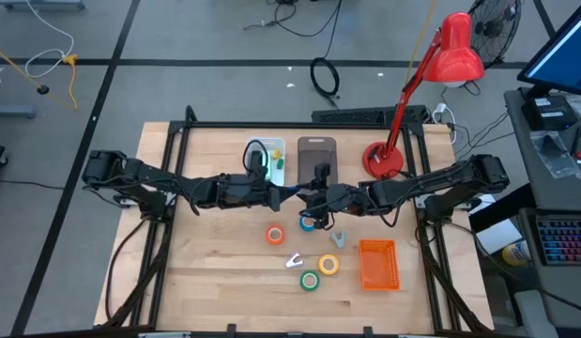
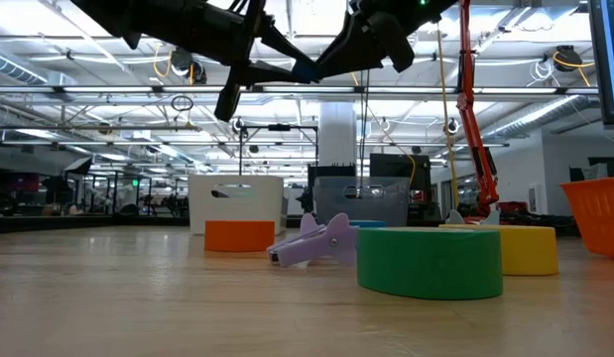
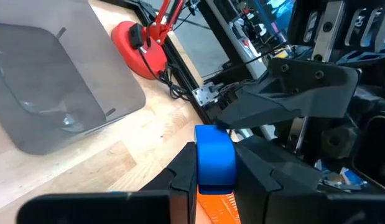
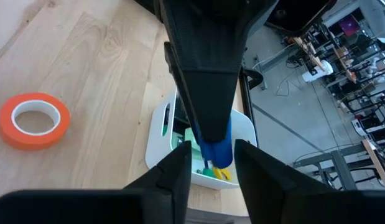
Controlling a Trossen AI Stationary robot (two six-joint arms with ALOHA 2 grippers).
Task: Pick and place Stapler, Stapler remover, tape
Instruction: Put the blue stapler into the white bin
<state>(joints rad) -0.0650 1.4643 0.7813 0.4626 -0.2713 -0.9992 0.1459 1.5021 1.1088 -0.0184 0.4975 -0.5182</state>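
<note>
Both arms meet above the table's middle. My left gripper is shut on a small blue stapler, held high over the wood. My right gripper is open; its fingers stand on either side of the stapler's other end, apart from it. On the table lie the orange tape, blue tape, yellow tape and green tape, each flat on its side. The lilac stapler remover lies between them. My left gripper pinches the stapler's two opposite sides between its two fingers. The fingers come nearly level from the table's left. The stapler sticks out beyond the fingertips toward my right gripper, lifted clear of the table.
A white bin with green and yellow things and a clear grey tray stand at the far middle. A red desk lamp stands far right, an orange basket near right. A small grey thing lies by the tapes.
</note>
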